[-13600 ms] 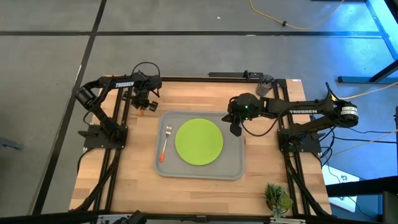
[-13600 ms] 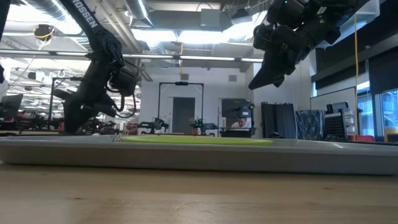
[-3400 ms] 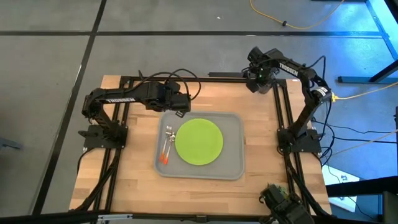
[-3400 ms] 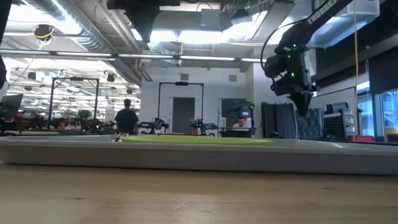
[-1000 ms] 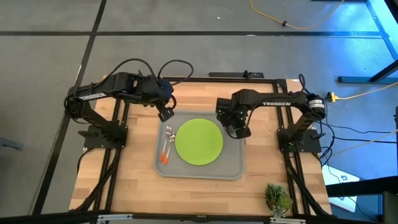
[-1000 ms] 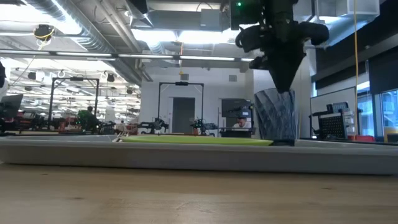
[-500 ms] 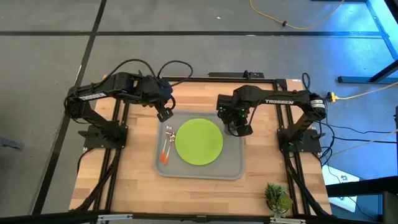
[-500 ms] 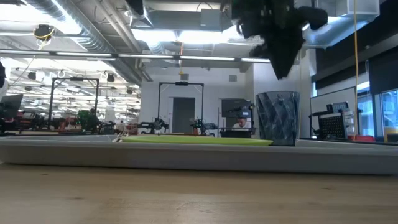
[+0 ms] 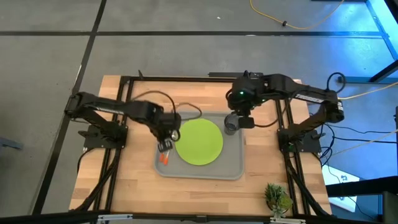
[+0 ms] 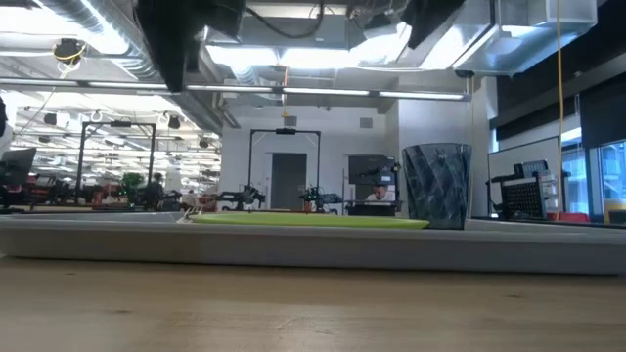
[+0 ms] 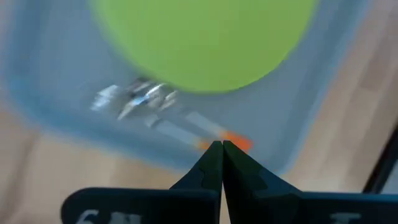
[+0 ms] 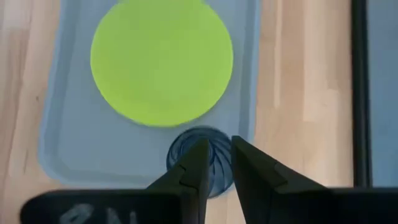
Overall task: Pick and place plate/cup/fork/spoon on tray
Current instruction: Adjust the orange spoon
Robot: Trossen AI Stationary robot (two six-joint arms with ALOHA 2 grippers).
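Note:
The light-grey tray (image 9: 233,165) lies mid-table and holds the lime-green plate (image 9: 199,141). The dark see-through cup (image 9: 231,125) stands upright in the tray's far right corner (image 10: 436,186). Fork and spoon (image 11: 140,98) lie side by side left of the plate, and only their orange handle ends (image 9: 163,160) show from above. My left gripper (image 9: 165,147) hangs shut over those handles (image 11: 236,142), clear of them. My right gripper (image 9: 238,118) is open well above the cup (image 12: 185,144), touching nothing.
A small potted plant (image 9: 277,198) stands at the table's near right corner. Black frame rails (image 9: 283,134) run along both sides of the table. Bare wood (image 9: 130,180) shows in front of the tray and to its left.
My right gripper has risen, and the cup now stands upright on the tray. My left gripper has swung from the tray's far left corner down over the fork and spoon handles, tipping to point more steeply down, now shut.

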